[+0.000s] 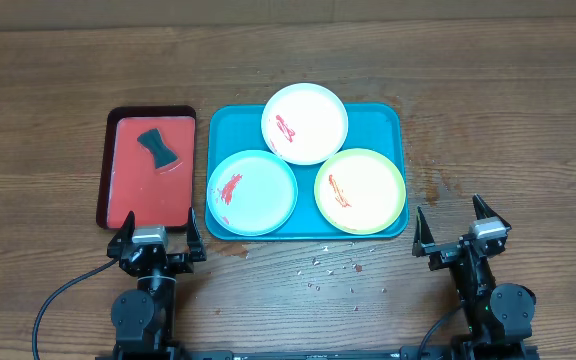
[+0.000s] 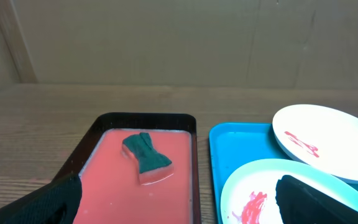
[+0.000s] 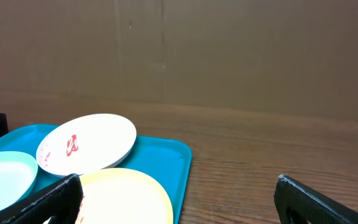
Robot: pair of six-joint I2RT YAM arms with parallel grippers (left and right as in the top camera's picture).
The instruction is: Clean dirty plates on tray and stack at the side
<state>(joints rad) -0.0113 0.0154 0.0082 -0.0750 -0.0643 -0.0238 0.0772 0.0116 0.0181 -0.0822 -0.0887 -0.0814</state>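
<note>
A turquoise tray (image 1: pixel 383 125) lies mid-table and holds three plates, each with a red smear. The white plate (image 1: pixel 305 122) is at the back and overlaps the other two. The light blue plate (image 1: pixel 253 192) is front left, the yellow-green plate (image 1: pixel 360 190) front right. My left gripper (image 1: pixel 155 236) is open and empty near the table's front, just in front of the red tray. My right gripper (image 1: pixel 459 228) is open and empty, to the right of the tray's front right corner. The plates also show in the left wrist view (image 2: pixel 328 140) and the right wrist view (image 3: pixel 89 146).
A smaller red tray (image 1: pixel 128 185) with a dark rim lies left of the turquoise tray and holds a dark green sponge (image 1: pixel 157 148), also in the left wrist view (image 2: pixel 145 155). Small crumbs (image 1: pixel 333 265) lie on the wooden table in front of the turquoise tray.
</note>
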